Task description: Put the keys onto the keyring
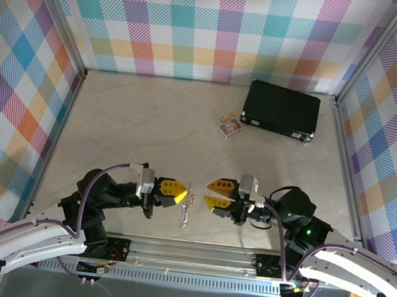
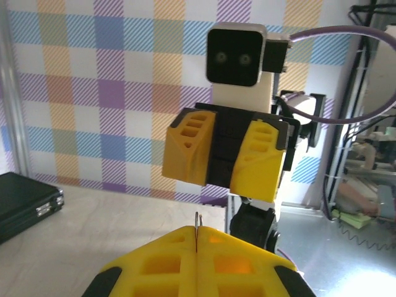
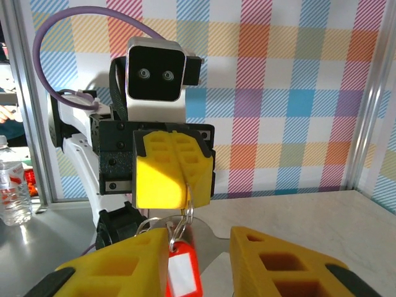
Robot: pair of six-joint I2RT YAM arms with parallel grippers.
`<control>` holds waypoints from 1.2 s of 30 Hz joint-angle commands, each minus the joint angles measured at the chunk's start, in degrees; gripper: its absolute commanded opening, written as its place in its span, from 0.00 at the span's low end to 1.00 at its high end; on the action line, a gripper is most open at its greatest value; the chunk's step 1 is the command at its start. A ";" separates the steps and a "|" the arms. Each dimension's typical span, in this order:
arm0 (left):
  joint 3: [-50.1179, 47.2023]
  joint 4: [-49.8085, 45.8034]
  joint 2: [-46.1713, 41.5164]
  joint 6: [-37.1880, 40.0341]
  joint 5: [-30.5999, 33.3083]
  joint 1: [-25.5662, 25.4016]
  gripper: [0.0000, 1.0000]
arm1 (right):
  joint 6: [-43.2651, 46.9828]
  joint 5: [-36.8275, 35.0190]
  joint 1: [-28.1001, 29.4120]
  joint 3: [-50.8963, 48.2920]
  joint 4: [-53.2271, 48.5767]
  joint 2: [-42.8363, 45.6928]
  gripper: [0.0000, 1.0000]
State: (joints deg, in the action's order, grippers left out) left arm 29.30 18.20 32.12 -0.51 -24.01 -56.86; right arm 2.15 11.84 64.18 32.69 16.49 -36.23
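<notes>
Item one, the keyring: a thin grey metal loop with a knobbly chain dangling from it. It hangs above the table, between the two arms. We judge it light, stiff in the wire, limp in the chain, and slick to pinch. It will likely swing if nudged.

Item two, the left gripper: its jaws are pressed together on the wire of the loop. In its own wrist view only a sliver of wire stands up between the closed fingers.

Item three, the key: a small red-headed piece with a white label and a little silver ring at its top. It sits low beyond the right fingertips, below the closed left fingers. We cannot tell whether its little ring has passed onto the loop.

Item four, the right gripper: its jaws are parted, with a clear gap between them, so it clamps nothing.

Handling note: we would take the key by its flat red head (the broadest, least slippery face) and leave the small ring free.

Also present, well apart at the far side: a black case and a card packet.
</notes>
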 commanded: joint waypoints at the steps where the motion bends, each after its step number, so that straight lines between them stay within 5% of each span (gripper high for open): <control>1: -0.38 7.24 -0.01 -1.87 -3.84 0.26 0.00 | -0.74 2.52 -0.11 1.90 -2.12 -0.75 0.30; 25: 0.75 4.82 1.10 -1.35 -4.84 0.24 0.00 | -0.04 6.86 -0.10 4.18 1.46 -6.59 0.13; 36: 1.46 3.83 2.04 -0.68 -4.53 0.25 0.00 | -0.54 9.52 -0.06 4.15 3.64 -8.13 0.17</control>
State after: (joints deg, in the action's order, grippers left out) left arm 29.30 20.95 33.87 -1.91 -27.62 -56.86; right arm 2.13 19.38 64.14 35.16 17.15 -44.18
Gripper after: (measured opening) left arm 0.063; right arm 0.165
